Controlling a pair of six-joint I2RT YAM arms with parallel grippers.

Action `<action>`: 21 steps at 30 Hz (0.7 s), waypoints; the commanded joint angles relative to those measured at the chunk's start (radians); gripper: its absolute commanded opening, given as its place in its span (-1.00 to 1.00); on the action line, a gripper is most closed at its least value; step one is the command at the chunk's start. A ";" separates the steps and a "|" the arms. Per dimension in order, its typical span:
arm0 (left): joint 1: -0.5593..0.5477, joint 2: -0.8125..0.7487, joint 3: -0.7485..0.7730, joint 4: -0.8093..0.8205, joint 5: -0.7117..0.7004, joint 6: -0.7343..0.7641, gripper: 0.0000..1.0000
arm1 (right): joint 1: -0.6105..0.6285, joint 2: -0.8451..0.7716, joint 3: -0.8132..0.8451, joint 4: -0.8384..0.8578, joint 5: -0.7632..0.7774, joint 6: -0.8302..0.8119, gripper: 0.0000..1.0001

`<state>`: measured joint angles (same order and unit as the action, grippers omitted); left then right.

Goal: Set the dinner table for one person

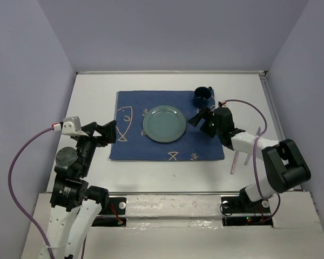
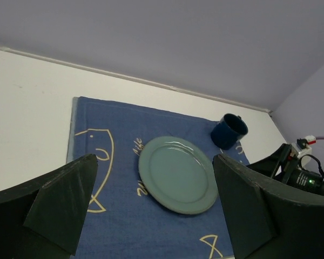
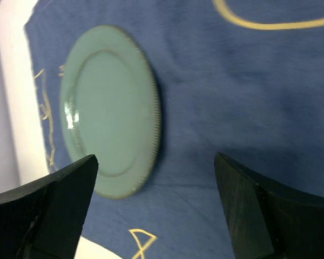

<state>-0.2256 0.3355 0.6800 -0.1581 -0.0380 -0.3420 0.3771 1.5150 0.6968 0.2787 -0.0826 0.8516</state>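
**Both tools spread wide at the blue cloth**

The left tool (image 1: pixel 109 133) is hanging with its fingers spread wide, gripping nothing, at the left edge of the dark blue cloth (image 1: pixel 135 148). The right tool (image 1: pixel 201 117) is also gaping empty, hovering over the cloth just right of the green plate (image 1: pixel 163 123). The plate is lying at the cloth's middle, and a dark blue mug (image 1: pixel 202 95) is standing at its far right corner. The white desk (image 1: pixel 92 91) is stretching beneath everything, carrying the cloth near its centre.
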 commanded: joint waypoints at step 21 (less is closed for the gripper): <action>-0.323 -0.170 0.013 -0.011 -0.080 0.057 0.98 | -0.320 -0.451 -0.114 -0.886 0.346 -0.025 0.14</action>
<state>-0.5220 0.2073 0.6800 -0.1864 -0.0830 -0.3069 0.0715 0.9810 0.5156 -0.4904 0.2153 0.8177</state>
